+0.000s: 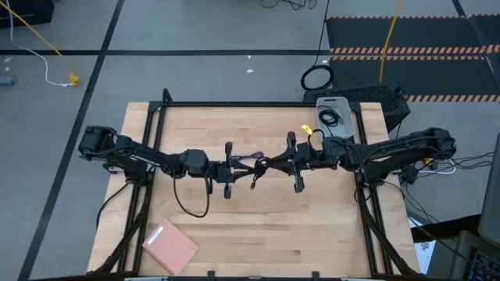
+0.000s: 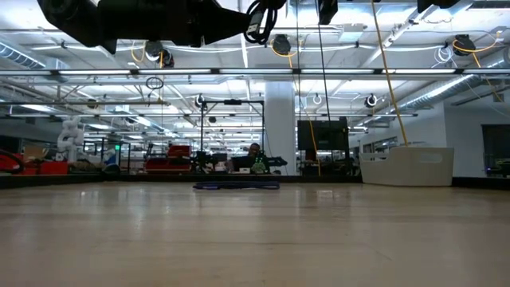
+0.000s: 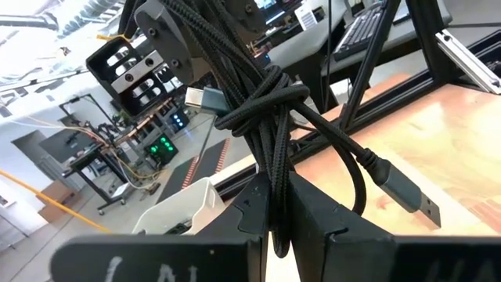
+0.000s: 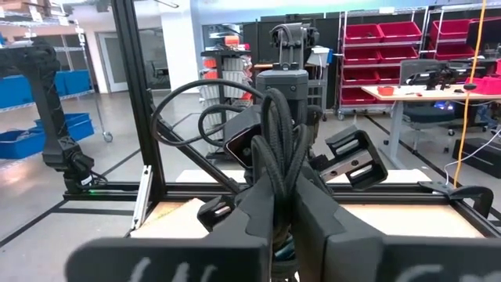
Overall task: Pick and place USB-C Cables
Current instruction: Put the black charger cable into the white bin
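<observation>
Meeting above the middle of the wooden surface (image 1: 258, 226), the two arms hold one bundled black USB-C cable (image 1: 258, 166) between them, off the wood. In the high view the left gripper (image 1: 228, 172) reaches in from the left and the right gripper (image 1: 295, 165) from the right, with the dark tangle strung between their tips; a thin blue-purple cable lies on the wood below the tangle.

The left wrist view shows the left gripper's fingers (image 3: 329, 223) pressed together on the braided black cable (image 3: 270, 149), which is knotted around itself just above the fingertips. One metal plug (image 3: 411, 196) hangs free to one side and another plug (image 3: 205, 97) sticks out near the knot. The right arm's gripper sits just beyond the bundle there.

In the right wrist view the right gripper's fingers (image 4: 313, 207) are likewise clamped on several parallel strands of the same black cable (image 4: 278, 145), with a loose loop (image 4: 180, 117) arching away from the grip and the left arm's gripper facing it from close behind.

A pink flat pad (image 1: 169, 246) lies near the front left corner of the surface. At the back right corner a grey tray (image 1: 334, 113) carries a small black coiled cable (image 1: 329, 118), and a black ring of thick cable (image 1: 317, 78) lies on the floor beyond the surface. From the low view the arms' undersides and loops of the held black cable appear overhead, above the wood with the blue-purple cable on it.
</observation>
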`<state>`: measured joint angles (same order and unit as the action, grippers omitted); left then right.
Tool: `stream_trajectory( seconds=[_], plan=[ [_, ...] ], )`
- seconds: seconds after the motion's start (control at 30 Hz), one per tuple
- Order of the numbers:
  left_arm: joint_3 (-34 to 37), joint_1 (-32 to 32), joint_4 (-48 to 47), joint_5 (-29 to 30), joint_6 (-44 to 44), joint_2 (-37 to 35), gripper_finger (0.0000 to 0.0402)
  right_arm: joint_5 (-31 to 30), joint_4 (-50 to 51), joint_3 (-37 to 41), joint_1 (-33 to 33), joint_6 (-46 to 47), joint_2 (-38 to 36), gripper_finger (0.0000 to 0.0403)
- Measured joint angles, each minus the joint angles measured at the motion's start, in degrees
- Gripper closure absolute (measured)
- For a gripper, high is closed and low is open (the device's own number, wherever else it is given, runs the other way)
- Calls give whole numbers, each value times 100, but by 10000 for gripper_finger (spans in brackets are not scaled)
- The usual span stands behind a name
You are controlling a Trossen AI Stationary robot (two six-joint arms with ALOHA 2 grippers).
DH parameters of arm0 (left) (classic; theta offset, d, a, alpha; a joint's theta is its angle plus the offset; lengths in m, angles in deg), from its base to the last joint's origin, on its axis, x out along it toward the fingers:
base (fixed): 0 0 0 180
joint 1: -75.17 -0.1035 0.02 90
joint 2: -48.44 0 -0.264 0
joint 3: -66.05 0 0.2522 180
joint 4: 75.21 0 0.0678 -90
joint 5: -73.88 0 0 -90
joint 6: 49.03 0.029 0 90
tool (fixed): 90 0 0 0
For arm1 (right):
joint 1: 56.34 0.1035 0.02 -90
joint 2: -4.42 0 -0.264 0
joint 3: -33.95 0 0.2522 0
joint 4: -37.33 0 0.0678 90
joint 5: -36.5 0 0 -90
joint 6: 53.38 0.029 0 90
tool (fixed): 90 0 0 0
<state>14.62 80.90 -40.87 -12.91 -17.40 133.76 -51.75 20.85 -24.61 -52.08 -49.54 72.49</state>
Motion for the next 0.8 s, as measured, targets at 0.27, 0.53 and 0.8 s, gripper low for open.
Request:
stream_trajectory(
  seconds=[0.27,0.53,0.8],
  plan=[
    [0,2,2,244,-190,-2,310,-16,-50,0,-2,-1,0,380],
    [2,55,-299,345,-591,-114,218,-16,-79,0,0,-2,0,386],
    [7,72,-1732,404,-941,-897,189,-18,-66,0,0,0,-24,386]
  ],
)
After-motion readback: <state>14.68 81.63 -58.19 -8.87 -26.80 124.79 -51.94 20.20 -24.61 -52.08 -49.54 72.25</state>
